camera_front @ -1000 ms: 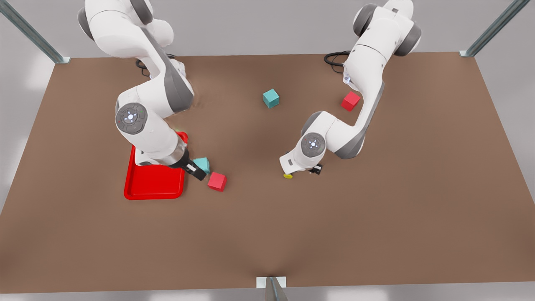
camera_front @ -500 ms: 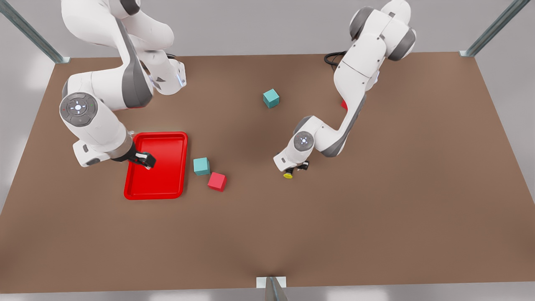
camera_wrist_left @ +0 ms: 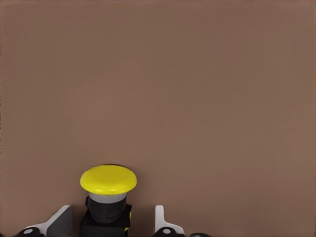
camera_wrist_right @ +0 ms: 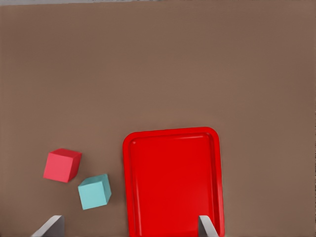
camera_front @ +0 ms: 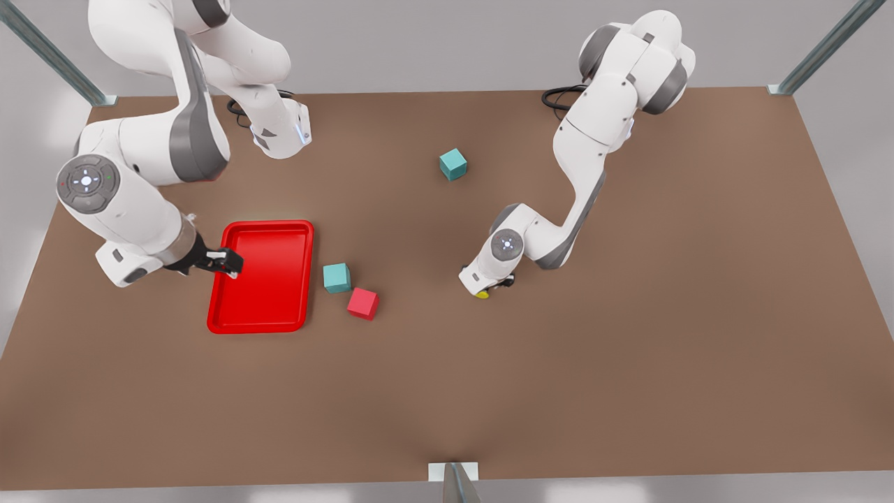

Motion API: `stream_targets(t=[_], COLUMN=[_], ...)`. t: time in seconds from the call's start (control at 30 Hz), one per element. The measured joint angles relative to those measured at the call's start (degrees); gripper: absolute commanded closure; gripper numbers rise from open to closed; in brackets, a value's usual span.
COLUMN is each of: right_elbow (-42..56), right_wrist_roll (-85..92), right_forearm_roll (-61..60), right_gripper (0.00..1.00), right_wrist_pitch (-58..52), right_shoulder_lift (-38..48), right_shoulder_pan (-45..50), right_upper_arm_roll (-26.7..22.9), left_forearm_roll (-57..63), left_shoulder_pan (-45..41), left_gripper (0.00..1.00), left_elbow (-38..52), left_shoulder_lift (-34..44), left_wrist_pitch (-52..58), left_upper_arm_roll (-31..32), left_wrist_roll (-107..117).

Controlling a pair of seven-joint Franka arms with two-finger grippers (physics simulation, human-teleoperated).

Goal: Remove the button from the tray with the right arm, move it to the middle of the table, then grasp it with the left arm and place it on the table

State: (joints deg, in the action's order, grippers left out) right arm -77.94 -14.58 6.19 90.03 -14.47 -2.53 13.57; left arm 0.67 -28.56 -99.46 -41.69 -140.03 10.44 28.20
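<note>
The button (camera_front: pixel 481 294), with its yellow cap and dark boxy body, stands near the middle of the table (camera_front: pixel 628 335). My left gripper (camera_front: pixel 490 285), on the arm at the front view's right, hangs low over it. In the left wrist view the button (camera_wrist_left: pixel 108 180) is upright between the fingers (camera_wrist_left: pixel 61 221), with a gap on each side; the left gripper (camera_wrist_left: pixel 111 219) is open. My right gripper (camera_front: pixel 225 263) hovers open over the left rim of the red tray (camera_front: pixel 269 293). The right wrist view looks down on the tray (camera_wrist_right: pixel 173 182), which holds nothing.
A teal cube (camera_front: pixel 336 277) and a red cube (camera_front: pixel 363 303) lie just to the front view's right of the tray. Another teal cube (camera_front: pixel 453 164) sits farther back near the centre. The front half of the table is bare brown surface.
The right arm swung from beside the two cubes back across the tray to its left rim. The left arm came lower and slightly left over the button.
</note>
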Motion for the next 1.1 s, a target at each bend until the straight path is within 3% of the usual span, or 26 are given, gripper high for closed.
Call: stream_targets(t=[0.2,0.27,0.5,0.83,0.97,1.1], right_elbow=[0.2,0.2,0.6,0.6,0.5,0.5], right_wrist_roll=[2.9,3.7,5.8,7.6,8.1,8.5], right_forearm_roll=[-0.2,-0.2,-0.6,-1.7,-1.8,-1.8], right_gripper=[0.00,0.00,0.00,0.00,0.00,0.00], right_wrist_pitch=[-0.1,-0.1,-0.2,-1.2,-1.4,-1.4], right_shoulder_lift=[0.0,0.0,0.1,0.0,-0.1,-0.1], right_shoulder_pan=[-0.5,-1.1,-3.8,-3.6,-3.2,-3.1], right_upper_arm_roll=[-0.1,-0.1,0.3,0.3,0.4,0.4], left_forearm_roll=[0.0,0.0,0.2,0.5,0.6,15.0], left_shoulder_pan=[0.5,0.5,0.4,0.4,-0.2,-1.8], left_gripper=[0.30,0.42,0.56,0.57,0.57,0.57], left_elbow=[0.5,0.4,0.4,1.7,7.1,12.5], left_shoulder_lift=[0.1,0.1,0.0,2.2,5.8,6.0], left_wrist_pitch=[-0.2,-0.2,0.1,2.2,6.7,11.0], left_upper_arm_roll=[-0.1,-0.2,-0.3,-1.6,-6.4,-7.4], left_wrist_roll=[1.2,1.4,2.3,3.8,5.4,16.0])
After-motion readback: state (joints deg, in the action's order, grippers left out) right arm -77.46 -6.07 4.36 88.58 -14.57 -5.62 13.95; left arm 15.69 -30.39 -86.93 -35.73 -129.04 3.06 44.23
